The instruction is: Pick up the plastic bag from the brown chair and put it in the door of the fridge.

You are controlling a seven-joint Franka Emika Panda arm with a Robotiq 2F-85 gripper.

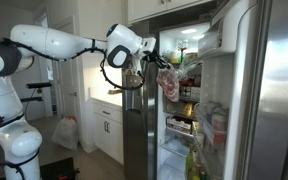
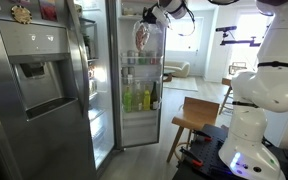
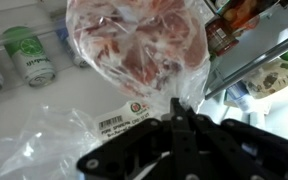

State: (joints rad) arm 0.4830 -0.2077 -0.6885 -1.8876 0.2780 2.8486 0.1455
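We see the gripper (image 2: 152, 15), its jaws pinched tight on the neck of the plastic bag (image 2: 143, 38). The bag hangs with its long axis vertical, bulk pointing to 6 o'clock, near the upper bins of the door of the fridge (image 2: 136, 95).

White lower cabinets (image 1: 106, 128) stand left of centre in an exterior view, with a white bag (image 1: 65, 131) on the floor beside them. In an exterior view, a bright window (image 2: 246, 28) fills the upper right, with pale floor (image 2: 206, 88) below.

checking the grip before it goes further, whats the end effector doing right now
End effector: closed, holding the plastic bag by its top.
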